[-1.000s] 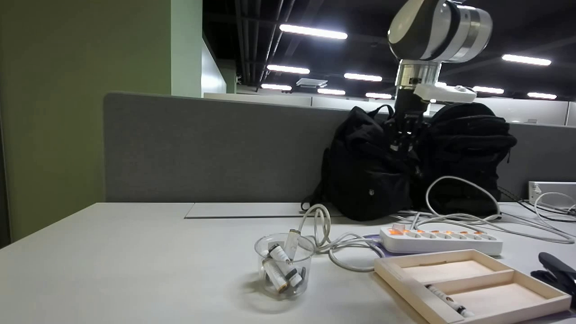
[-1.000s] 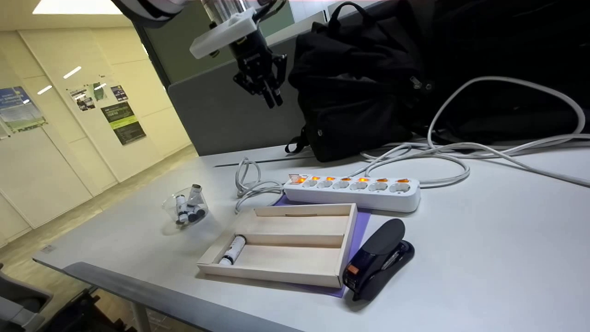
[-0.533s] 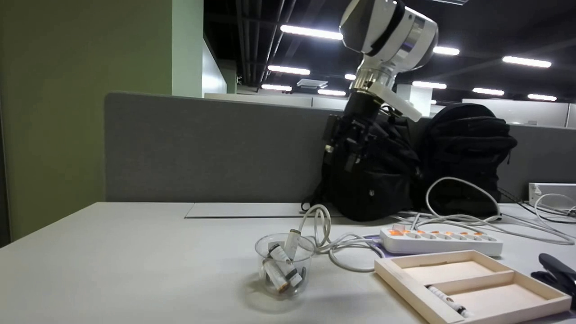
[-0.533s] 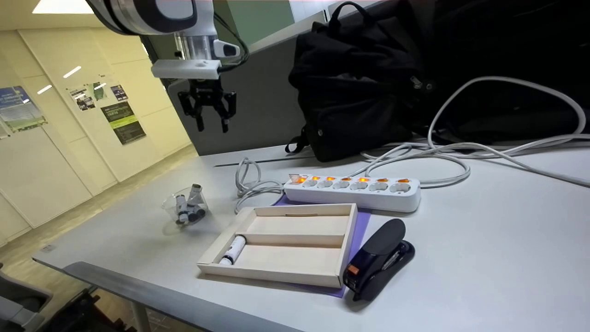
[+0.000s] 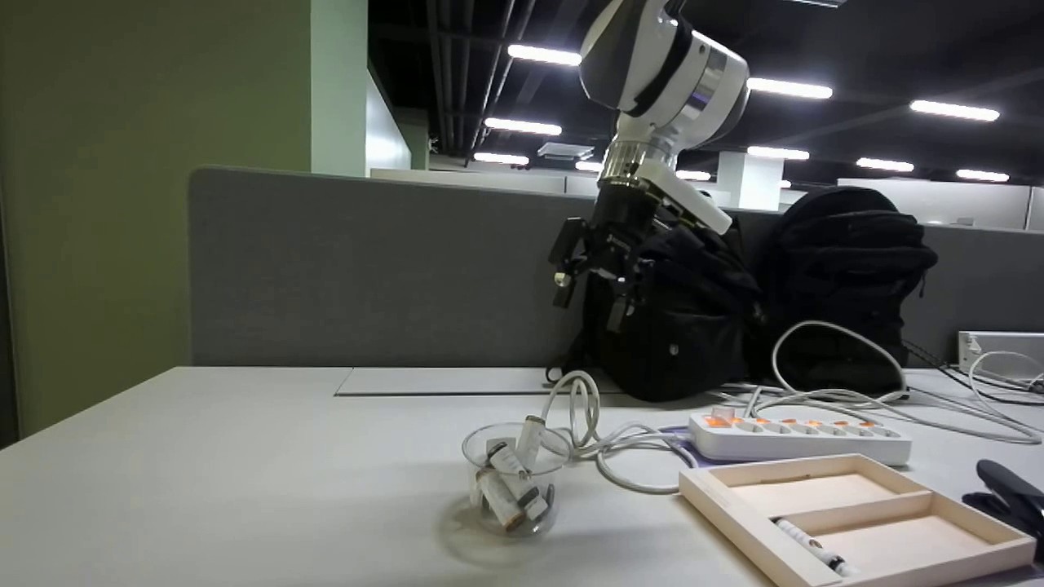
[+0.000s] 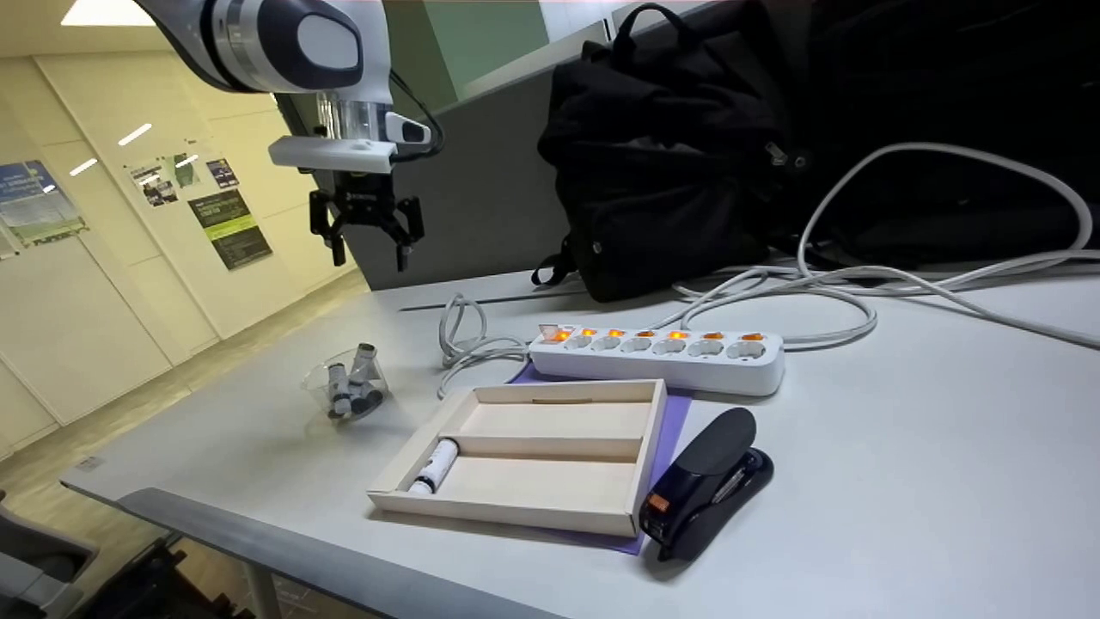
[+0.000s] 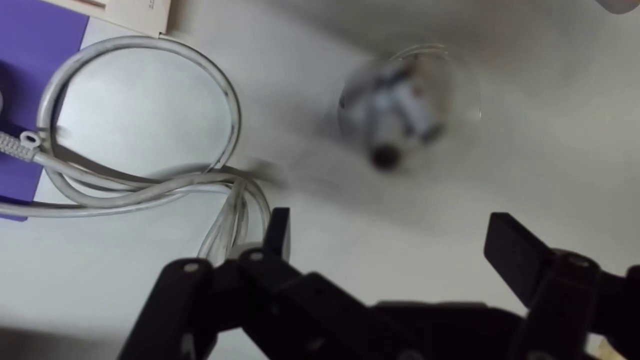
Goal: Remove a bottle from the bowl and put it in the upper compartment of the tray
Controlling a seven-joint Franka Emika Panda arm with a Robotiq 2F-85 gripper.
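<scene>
Several small whitish bottles with dark ends lie jumbled in the clear bowl; one bottle leans up near the rim. The wrist view shows the bowl and its bottles blurred, ahead of my fingertips. My gripper hangs well above the table, higher than the bowl and toward the partition; its jaws [are] wide apart around nothing. The wooden tray has two compartments. Its upper compartment holds nothing, while a single bottle lies at the left end of the lower one.
A white power strip stands behind the tray, and its looped cable lies between tray and bowl. A black stapler sits beside the tray. Black backpacks lean against the grey partition.
My gripper has swung from in front of the backpacks toward the bowl's side, sinking and turning. Its jaws have gone from nearly together to wide apart. Bowl, bottles and tray have stayed put.
</scene>
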